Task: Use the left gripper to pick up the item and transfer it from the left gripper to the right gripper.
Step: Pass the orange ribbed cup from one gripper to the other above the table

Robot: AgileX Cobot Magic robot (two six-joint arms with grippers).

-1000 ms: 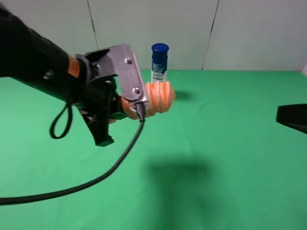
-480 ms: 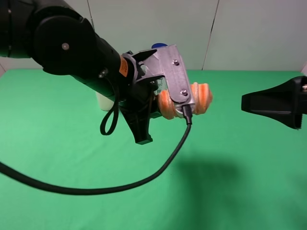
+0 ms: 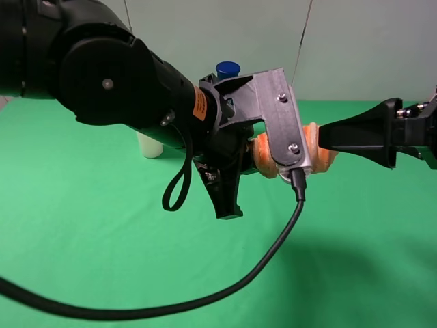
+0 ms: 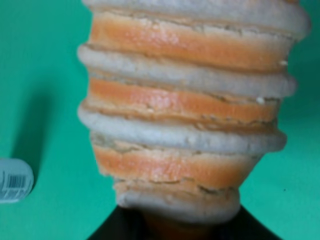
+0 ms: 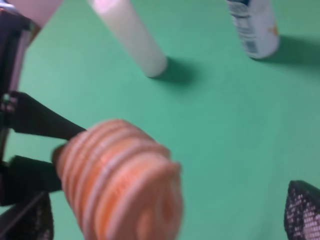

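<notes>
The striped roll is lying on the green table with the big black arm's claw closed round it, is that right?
Not quite. The striped roll is not lying on the green table. It is held up in the air, well clear of the cloth, as the exterior high view shows. The rest stands: the left gripper on the big black arm is closed round it.

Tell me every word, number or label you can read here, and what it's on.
No text here can be read.
Bottle: printed label, too blurred.
Pale container: barcode, digits too small.
Orange sticker on the left arm: dark marks, too small.
</notes>
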